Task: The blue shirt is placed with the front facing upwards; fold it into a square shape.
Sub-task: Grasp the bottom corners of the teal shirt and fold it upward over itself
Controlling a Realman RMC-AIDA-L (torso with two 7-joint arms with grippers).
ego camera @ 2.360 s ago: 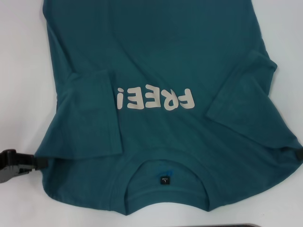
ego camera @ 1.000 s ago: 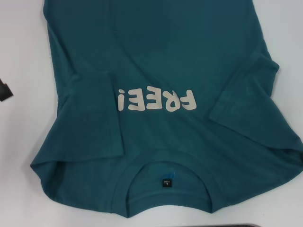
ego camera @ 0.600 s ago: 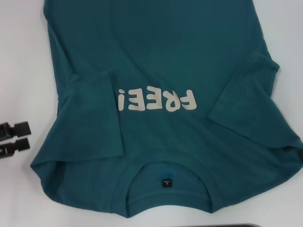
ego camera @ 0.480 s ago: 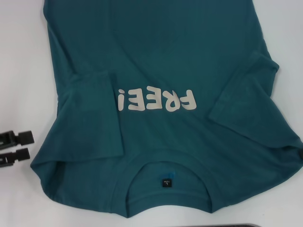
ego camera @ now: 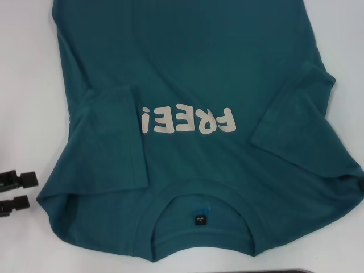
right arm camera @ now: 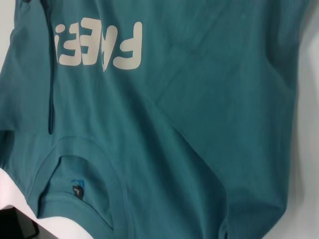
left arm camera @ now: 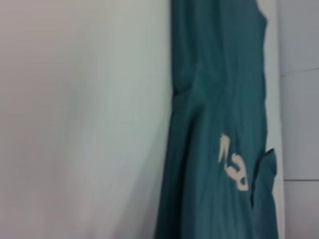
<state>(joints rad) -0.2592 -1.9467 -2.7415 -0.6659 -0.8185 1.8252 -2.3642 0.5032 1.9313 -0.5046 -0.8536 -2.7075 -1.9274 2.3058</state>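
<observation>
Change: since half a second ago the left gripper has slid a little nearer the robot and further toward the frame edge, away from the shirt; the shirt itself has not shifted.
Left gripper: two dark fingers lie side by side, parted with a clear gap between them and nothing in it, tips pointing at the shirt's shoulder edge but not touching it.
Right gripper: only a small dark sliver shows at the far frame edge, against the shirt's other shoulder; whether its fingers are open or closed cannot be told.
Shirt: the blue shirt lies front up on the white table, collar nearest the robot, cream lettering across the chest, small dark neck label inside the collar. Both sleeves are folded inward onto the body.
Edges: the shoulder edge just ahead of the left fingertips curls up slightly; bare table lies around those fingers on all sides.
Left wrist view: shows the shirt edge-on as a long strip with bare table beside it, no fingers visible.
Right wrist view: shows the lettering, the collar and label close up, plus a dark object at the corner that the head view barely catches.
</observation>
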